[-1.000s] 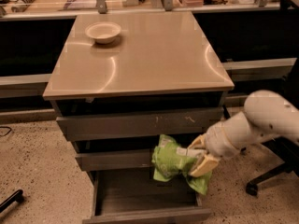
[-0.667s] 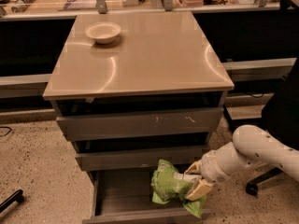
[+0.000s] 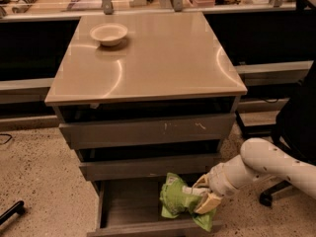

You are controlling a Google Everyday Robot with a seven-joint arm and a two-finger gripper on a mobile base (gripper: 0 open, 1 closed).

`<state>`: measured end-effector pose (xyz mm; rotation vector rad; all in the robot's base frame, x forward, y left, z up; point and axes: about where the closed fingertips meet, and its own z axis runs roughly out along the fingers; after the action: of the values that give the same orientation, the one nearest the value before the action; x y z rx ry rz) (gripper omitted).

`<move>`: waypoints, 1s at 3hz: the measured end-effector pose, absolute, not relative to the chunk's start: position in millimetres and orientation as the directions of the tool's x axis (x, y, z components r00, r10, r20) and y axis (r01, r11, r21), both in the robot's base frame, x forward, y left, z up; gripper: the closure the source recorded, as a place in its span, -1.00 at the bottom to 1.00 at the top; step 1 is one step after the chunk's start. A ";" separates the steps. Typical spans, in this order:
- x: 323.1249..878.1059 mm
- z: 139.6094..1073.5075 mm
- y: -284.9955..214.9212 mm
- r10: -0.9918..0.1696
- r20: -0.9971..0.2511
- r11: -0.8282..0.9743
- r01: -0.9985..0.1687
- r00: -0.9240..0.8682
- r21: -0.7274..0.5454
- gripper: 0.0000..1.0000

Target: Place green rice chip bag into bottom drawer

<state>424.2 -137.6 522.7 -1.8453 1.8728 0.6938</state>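
The green rice chip bag (image 3: 175, 200) is lime green and wrinkly, and is held above the right part of the open bottom drawer (image 3: 126, 204). My gripper (image 3: 201, 198) reaches in from the right on a white arm and is shut on the bag's right side. The bag's lower edge hangs near the drawer's front lip. The two shallower grey drawers above are slightly ajar.
A beige bowl (image 3: 108, 34) stands at the back left of the cabinet's tan top (image 3: 158, 58). An office chair base (image 3: 276, 191) stands on the speckled floor to the right. A dark object (image 3: 10, 214) lies on the floor at the lower left.
My gripper has carried the bag downward, from in front of the middle drawer to just above the open bottom drawer. The arm has lowered with it.
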 end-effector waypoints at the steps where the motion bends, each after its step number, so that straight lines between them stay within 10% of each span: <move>1: 437.6 472.0 -122.9 -0.776 -0.629 -0.044 -0.999 0.039 -0.007 1.00; 3: 492.0 364.5 -95.5 -0.746 -0.662 0.013 -0.993 0.070 -0.120 1.00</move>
<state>492.0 -95.5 364.5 -1.7850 1.7273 0.5605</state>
